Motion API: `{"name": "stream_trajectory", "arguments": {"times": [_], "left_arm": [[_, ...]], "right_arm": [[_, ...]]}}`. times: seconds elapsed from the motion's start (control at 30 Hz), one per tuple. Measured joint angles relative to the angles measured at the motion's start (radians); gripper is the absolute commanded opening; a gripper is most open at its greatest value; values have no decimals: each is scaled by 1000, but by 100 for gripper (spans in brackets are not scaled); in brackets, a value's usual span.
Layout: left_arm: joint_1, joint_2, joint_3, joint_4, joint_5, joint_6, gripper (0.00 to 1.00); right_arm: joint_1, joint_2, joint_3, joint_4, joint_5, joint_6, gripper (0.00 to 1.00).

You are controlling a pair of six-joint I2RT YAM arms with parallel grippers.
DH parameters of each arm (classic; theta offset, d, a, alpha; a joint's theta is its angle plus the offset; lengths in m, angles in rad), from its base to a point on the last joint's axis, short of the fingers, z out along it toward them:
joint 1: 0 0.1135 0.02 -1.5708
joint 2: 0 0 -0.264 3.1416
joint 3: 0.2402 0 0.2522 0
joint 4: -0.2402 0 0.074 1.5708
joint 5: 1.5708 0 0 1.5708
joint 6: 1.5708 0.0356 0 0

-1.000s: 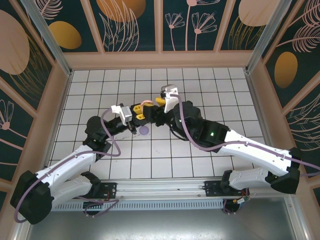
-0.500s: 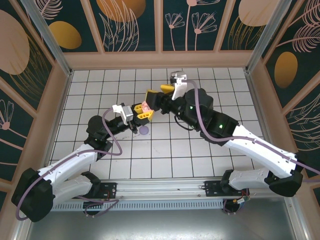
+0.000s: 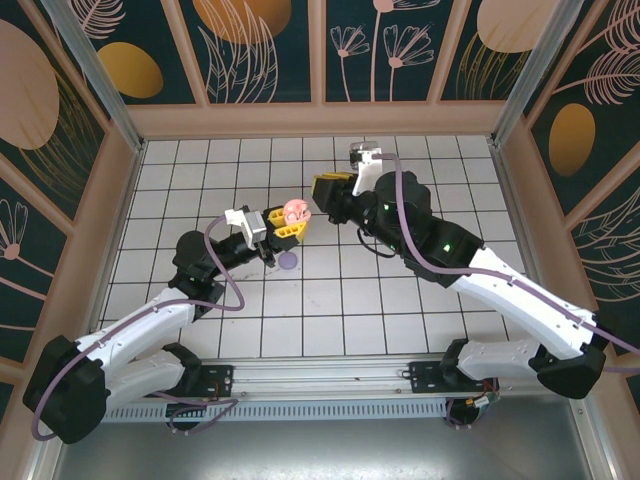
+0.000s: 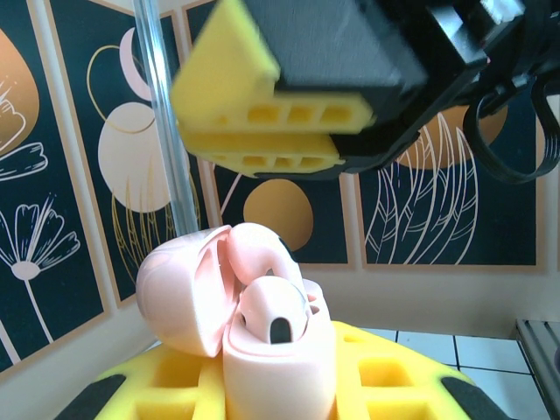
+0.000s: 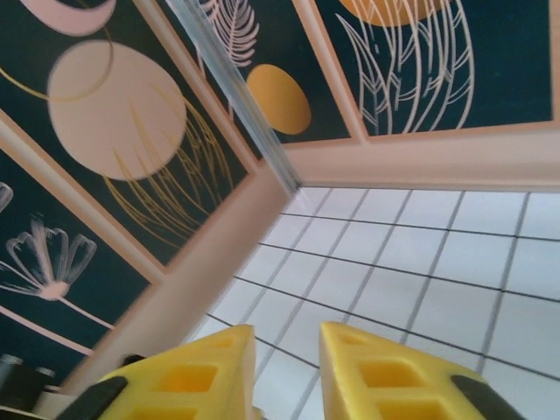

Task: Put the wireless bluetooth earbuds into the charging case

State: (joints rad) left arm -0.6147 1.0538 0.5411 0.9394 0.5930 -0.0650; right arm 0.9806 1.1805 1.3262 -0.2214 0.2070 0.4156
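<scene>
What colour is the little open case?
Pale pink. The case shows best in the left wrist view.

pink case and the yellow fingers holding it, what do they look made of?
Pink case: looks like smooth moulded plastic with a satin to semi-gloss finish. It shows soft highlights on rounded surfaces and no grain.
Left gripper's yellow fingers: probably 3D-printed plastic, matte. Open rectangular cells show in the body, but blur hides any layer lines, so this is uncertain.
</scene>
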Motion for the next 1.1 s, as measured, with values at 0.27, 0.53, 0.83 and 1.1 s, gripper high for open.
{"name": "stream_trajectory", "arguments": {"times": [0.27,0.53,0.83,1.1], "left_arm": [[0,0,8,0,0,0,0],[0,0,10,0,0,0,0],[0,0,10,0,0,0,0],[0,0,10,2,1,0,0]], "right_arm": [[-26,-6,-56,-24,-26,14,14],[-26,0,-57,-23,-72,14,12],[-18,25,-57,-23,-112,14,10],[17,27,-48,-23,-90,13,9]]}}
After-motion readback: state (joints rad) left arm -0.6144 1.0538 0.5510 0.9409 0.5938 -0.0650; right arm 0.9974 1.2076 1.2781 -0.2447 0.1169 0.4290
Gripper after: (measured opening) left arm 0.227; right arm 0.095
